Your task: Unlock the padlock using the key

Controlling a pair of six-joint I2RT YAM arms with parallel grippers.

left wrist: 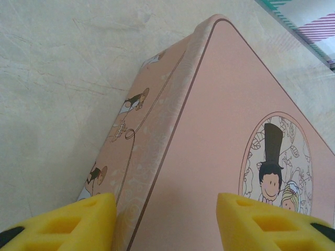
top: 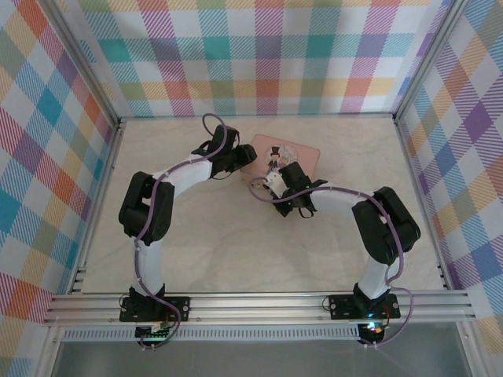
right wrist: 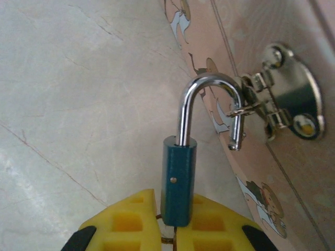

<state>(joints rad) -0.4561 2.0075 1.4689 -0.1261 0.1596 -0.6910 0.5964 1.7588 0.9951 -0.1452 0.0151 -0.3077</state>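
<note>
While the right gripper (right wrist: 175, 230) clamps one padlock (right wrist: 178, 180), the left gripper (left wrist: 166, 219) hangs spread over one tin (left wrist: 220, 104).

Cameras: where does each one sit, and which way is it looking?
Top external: high above and behind, looking down at the table; left arm and right arm show, bases nearest.
Left wrist: on the left arm, looking past the yellow left fingers at the pink tin lid.
Right wrist: on the right arm, looking past the right fingers, which pinch the blue padlock hooked through the tin's latch.
Shared: all three views show the pink tin.
</note>
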